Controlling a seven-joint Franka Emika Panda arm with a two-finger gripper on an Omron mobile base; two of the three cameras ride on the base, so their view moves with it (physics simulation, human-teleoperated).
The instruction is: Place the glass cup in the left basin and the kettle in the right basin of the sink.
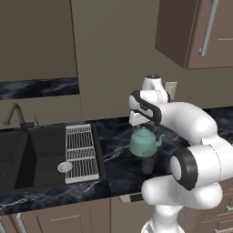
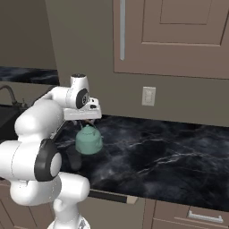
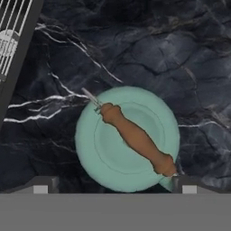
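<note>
While spread wide, tool (image 3: 114, 186) above kettle (image 3: 127, 139)

the left base view looks forward and down from behind the arm, taking in the matte black two-basin sink (image 1: 36, 154) and the dark marbled countertop (image 1: 118, 168). the right base view faces the same countertop (image 2: 161, 152) from the other side. both share the squat mint-green kettle (image 1: 144, 142) (image 2: 88, 139). the hand view looks straight down on it (image 3: 127, 140), close.
</note>
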